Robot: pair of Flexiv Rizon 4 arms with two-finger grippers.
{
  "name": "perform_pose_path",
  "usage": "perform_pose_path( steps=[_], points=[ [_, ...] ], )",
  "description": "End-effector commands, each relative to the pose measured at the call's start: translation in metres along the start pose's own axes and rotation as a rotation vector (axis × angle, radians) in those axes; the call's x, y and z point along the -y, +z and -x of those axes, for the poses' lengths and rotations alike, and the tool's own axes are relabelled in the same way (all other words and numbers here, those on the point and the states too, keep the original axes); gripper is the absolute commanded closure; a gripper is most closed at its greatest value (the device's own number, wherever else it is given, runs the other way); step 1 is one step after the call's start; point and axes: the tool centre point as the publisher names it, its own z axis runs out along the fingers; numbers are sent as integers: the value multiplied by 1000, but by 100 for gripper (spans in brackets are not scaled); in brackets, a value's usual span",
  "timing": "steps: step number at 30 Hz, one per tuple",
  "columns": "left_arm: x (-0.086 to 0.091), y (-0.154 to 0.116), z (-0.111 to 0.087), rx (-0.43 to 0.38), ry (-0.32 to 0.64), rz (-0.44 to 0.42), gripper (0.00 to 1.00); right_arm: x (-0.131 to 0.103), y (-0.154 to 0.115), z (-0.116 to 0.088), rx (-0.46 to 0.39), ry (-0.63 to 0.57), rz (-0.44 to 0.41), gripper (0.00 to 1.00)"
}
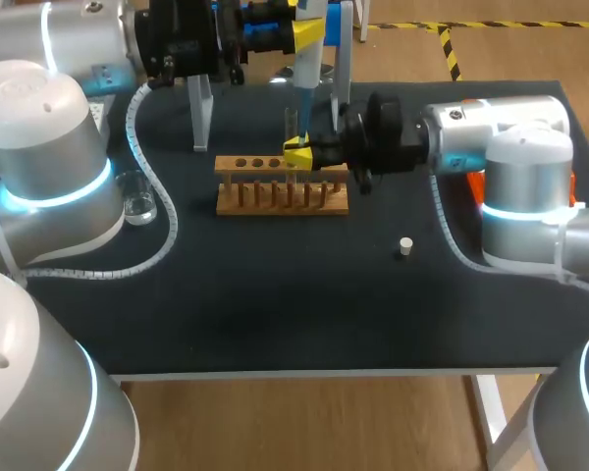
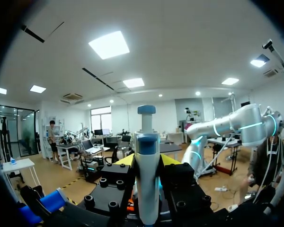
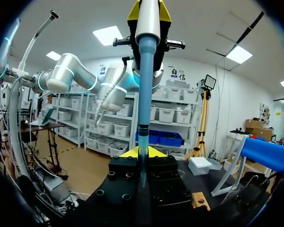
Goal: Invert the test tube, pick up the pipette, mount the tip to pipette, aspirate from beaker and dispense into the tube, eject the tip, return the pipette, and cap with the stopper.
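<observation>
Dark desk (image 1: 275, 314), contents as seen from left to right. Small clear glass beaker (image 1: 137, 199): upright near the left edge, beside the left arm's base, well apart from everything else. Pale upright stand (image 1: 200, 113): at the back, behind the left end of the rack. Long wooden test-tube rack with a row of holes and pegs (image 1: 275, 196): mid-desk, lying crosswise. Left pincer (image 1: 309, 29): high over the back of the desk, above the rack's right half, clenched on the white-and-blue pipette (image 1: 304, 74). In its own wrist view the yellow tips of the left pincer (image 2: 147, 160) flank the pipette body (image 2: 146, 142) on two sides, blue plunger cap uppermost. The pipette hangs vertical, lower end pointing down toward the tube. Clear glass test tube (image 1: 291, 126): upright in a hole of the rack, directly under the pipette. Right pincer: at the pipette's lower end, its arm reaching in level from the right. In the right wrist view the right pincer (image 3: 143, 152) has the blue pipette shaft (image 3: 146, 85) coming straight down between its fingers. Small white stopper (image 1: 404, 246): alone on the desk, in front of the right arm, well apart from the rack. Orange object (image 1: 474, 183): mostly hidden behind the right arm, kind not discernible.
</observation>
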Motion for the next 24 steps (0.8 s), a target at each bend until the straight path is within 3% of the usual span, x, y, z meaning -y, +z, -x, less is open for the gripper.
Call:
perform_pose_path(
  steps=[1, 2, 3, 13, 24],
  points=[
    [-12, -1, 0, 0, -1, 1, 100, -9, -2, -4, -3, 4, -18, 69],
    [-12, -1, 0, 0, -1, 1, 100, -7, -2, -5, -2, 5, -22, 42],
    [-12, -1, 0, 0, -1, 1, 100, -5, -3, -6, -2, 5, -26, 0],
    [-12, -1, 0, 0, -1, 1, 100, 14, -25, -18, 0, 25, -71, 0],
    [-12, -1, 0, 0, -1, 1, 100, 34, -70, -48, 5, 21, -177, 0]
  ],
)
